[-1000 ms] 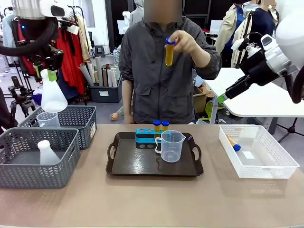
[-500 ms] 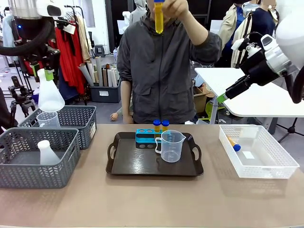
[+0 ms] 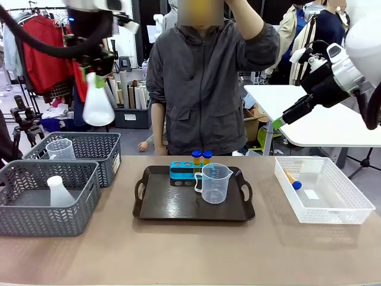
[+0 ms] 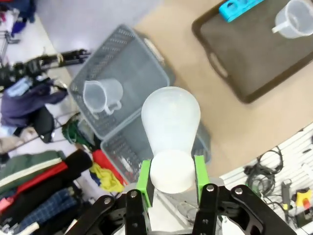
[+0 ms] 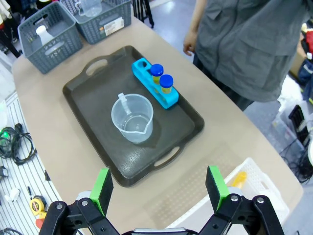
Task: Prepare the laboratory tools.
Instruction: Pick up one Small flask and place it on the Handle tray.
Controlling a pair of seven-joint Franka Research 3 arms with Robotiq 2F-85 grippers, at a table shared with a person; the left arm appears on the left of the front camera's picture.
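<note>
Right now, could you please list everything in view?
Dark brown handled tray: one, table centre.
Grey baskets: two, left.
White basket: one, right.
Blue tube rack: one, on tray.
Yellow blue-capped tubes: three; two racked, one in white basket.
Clear handled measuring beakers: two; tray, far grey basket.
Translucent white conical flasks: two; near grey basket, one held aloft.
Left gripper: jaws shut on flask.
Right gripper: jaws open, raised.
Person's hand: raised.

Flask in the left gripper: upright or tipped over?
Upright. The flask hangs neck-up, its wide base pointing down, with the left gripper clamped on its neck.
</note>
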